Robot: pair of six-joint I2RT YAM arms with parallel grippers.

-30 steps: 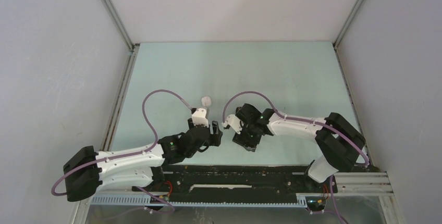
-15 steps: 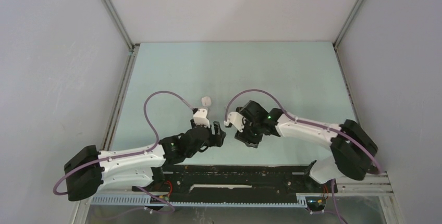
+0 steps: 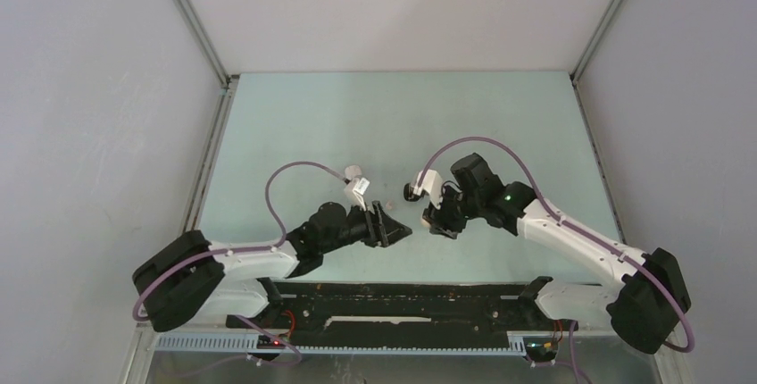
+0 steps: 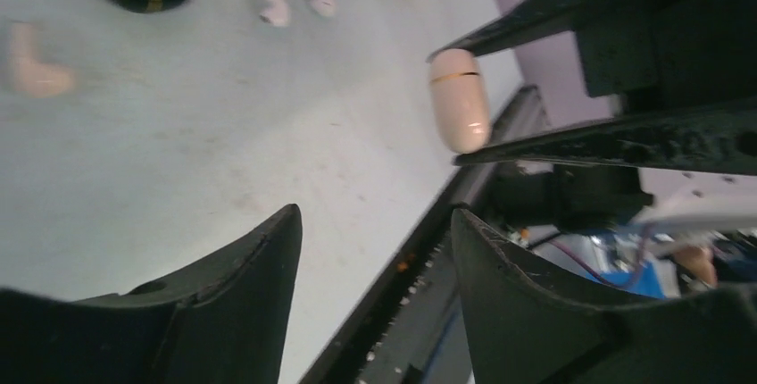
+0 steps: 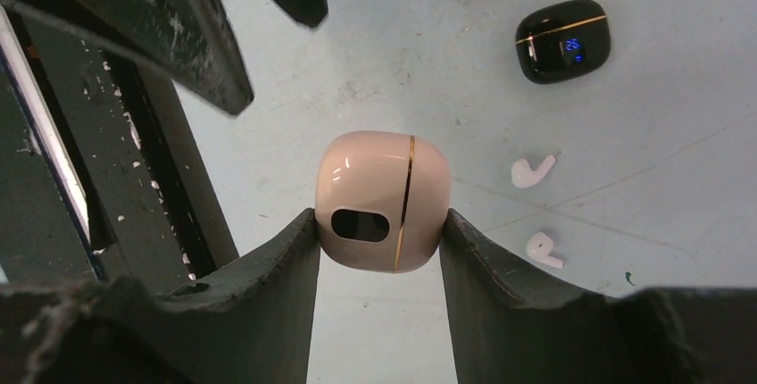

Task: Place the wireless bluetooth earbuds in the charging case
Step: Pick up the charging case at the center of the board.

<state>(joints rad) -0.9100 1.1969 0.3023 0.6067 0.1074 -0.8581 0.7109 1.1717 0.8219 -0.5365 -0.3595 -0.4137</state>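
Right fingers point(image 5: 259, 313) with pink case point(image 5: 384, 214) farther across green table point(image 3: 357, 116), grey walls point(image 3: 89, 134)

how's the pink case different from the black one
The pink case is clamped in the right gripper; the black case lies free on the table. The black case shows a blue lit display; the pink case's window is dark. Both are rounded and shut, with gold seams.

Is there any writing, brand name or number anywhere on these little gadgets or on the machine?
No text here is legible.
On the black case: a blue lit display, seemingly digits, too small and blurred to read.
On the pink case in the right end effector: only a gold line and a dark oval window, no text.
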